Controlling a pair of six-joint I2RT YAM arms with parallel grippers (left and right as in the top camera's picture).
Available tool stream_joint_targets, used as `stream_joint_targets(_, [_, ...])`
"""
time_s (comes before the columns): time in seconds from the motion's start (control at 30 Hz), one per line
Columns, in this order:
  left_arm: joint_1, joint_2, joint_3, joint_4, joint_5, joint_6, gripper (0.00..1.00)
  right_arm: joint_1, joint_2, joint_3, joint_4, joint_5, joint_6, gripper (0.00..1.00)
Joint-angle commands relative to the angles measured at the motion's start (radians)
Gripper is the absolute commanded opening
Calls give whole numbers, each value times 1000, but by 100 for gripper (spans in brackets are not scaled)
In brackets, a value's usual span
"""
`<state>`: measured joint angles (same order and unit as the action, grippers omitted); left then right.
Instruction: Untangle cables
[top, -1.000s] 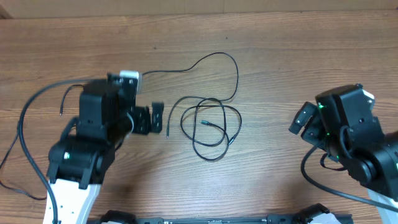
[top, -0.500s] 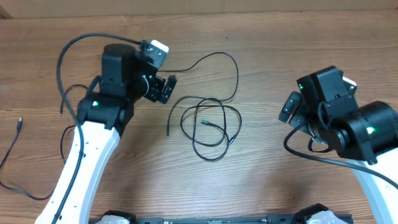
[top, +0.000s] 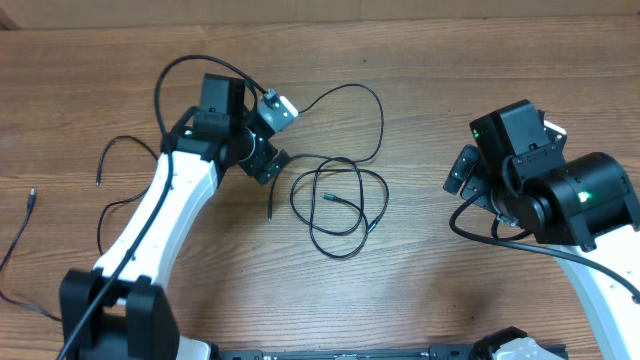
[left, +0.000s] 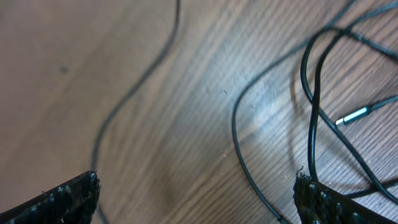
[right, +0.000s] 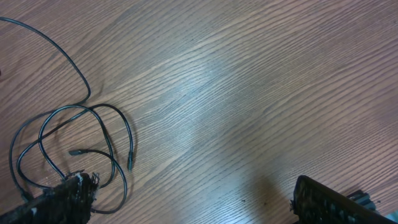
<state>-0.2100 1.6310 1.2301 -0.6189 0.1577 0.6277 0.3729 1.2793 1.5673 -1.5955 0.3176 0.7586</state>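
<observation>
The cables lie as a knot of thin black loops at the table's middle, with one strand arching up to the far side. My left gripper is open and empty just left of the knot, above its left strands. The left wrist view shows the loops and a silver plug tip between and beyond its fingers. My right gripper is open and empty, well right of the knot. The right wrist view shows the knot at its left finger.
Another thin black cable with a plug tip lies at the table's left edge, and a loose strand curls left of the left arm. The thicker black arm cables loop over the left arm.
My left arm has swung farther from the near left toward the table's middle, bringing its gripper beside the knot. The right gripper has shifted a little left. The cables have not moved.
</observation>
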Motion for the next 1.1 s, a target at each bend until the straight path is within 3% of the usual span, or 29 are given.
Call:
stream_joint_targets(0.0, [-8, 72, 16, -9, 20, -32, 100, -2, -3, -2, 3, 2, 0, 100])
stream_joint_targets(0.43, [-26, 233, 16, 39, 13, -32, 98, -2, -3, -2, 3, 2, 0, 100])
stream_joint_targets(0.53, [-26, 265, 16, 55, -50, -32, 94, -2, -3, -2, 3, 2, 0, 100])
stream_joint_targets(0.67, [-26, 287, 16, 81, -75, -34, 96, -2, -3, -2, 3, 2, 0, 100])
stream_joint_targets(0.8, [-26, 300, 16, 93, -28, -33, 82, -2, -3, -2, 3, 2, 0, 100])
stream_joint_targets(0.93, [-26, 324, 16, 94, -4, -33, 80, -2, -3, -2, 3, 2, 0, 100])
stream_joint_targets(1.07, [-26, 351, 16, 107, 0, -33, 47, -2, -3, -2, 4, 2, 0, 100])
